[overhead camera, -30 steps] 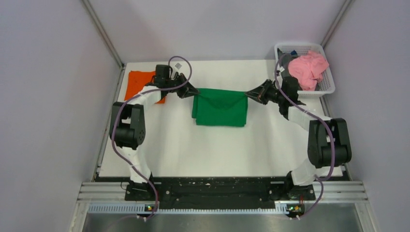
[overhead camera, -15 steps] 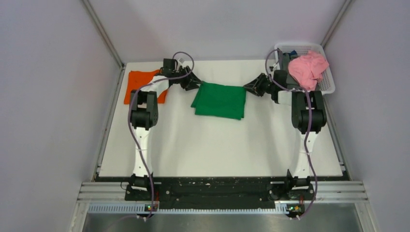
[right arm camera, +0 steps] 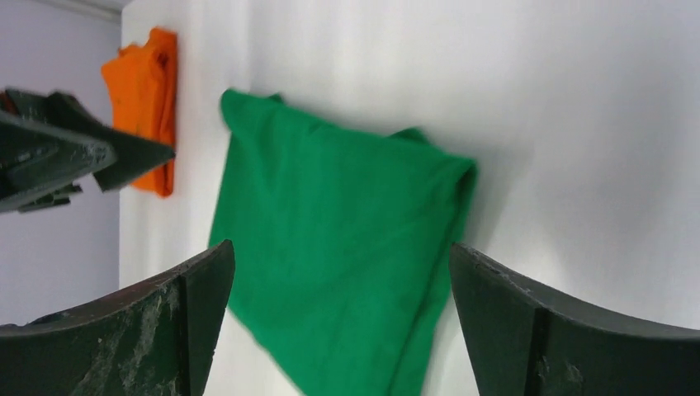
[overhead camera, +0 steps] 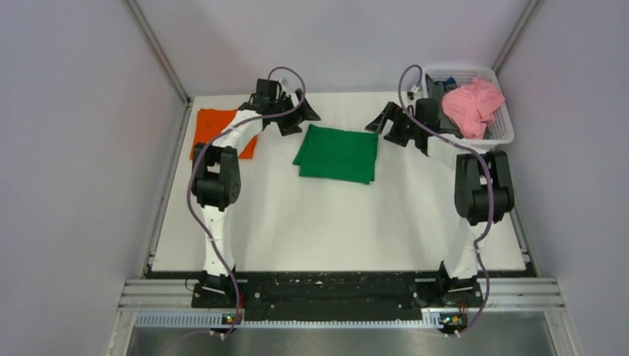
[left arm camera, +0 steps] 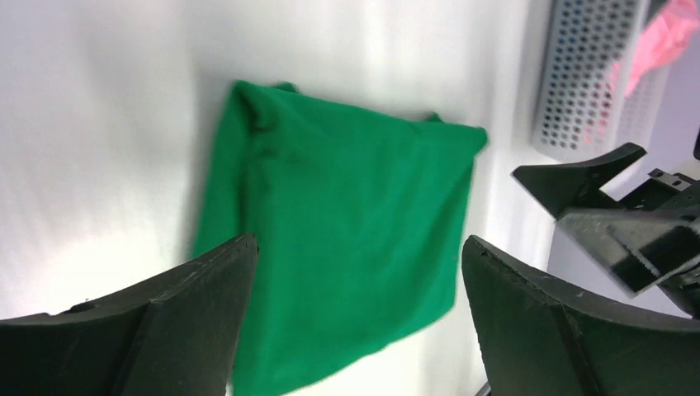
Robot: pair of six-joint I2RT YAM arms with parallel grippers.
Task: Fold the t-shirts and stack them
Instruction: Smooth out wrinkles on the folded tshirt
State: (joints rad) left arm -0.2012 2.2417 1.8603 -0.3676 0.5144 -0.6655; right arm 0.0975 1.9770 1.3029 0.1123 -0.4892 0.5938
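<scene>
Cloth: green t-shirt [overhead camera: 337, 153], soft smooth folded rectangle; left gripper [overhead camera: 300, 121] and right gripper [overhead camera: 386, 126] both spread, released.

A second ago the left end effector [overhead camera: 298, 121] and the right end effector [overhead camera: 384, 127] each pinched a far corner of the green t-shirt [overhead camera: 337, 153], with that edge pulled taut between them. Both have since let go. Their jaws now stand spread and empty, drawn back from the corners toward the far edge of the counter [overhead camera: 334, 222]. The shirt has slid a little farther from the arm bases and turned slightly. Its far edge is no longer stretched, and it lies flat as a folded rectangle. The left arm [overhead camera: 215, 182] and right arm [overhead camera: 482, 189] have stretched forward, their elbows now farther from the bases.
</scene>
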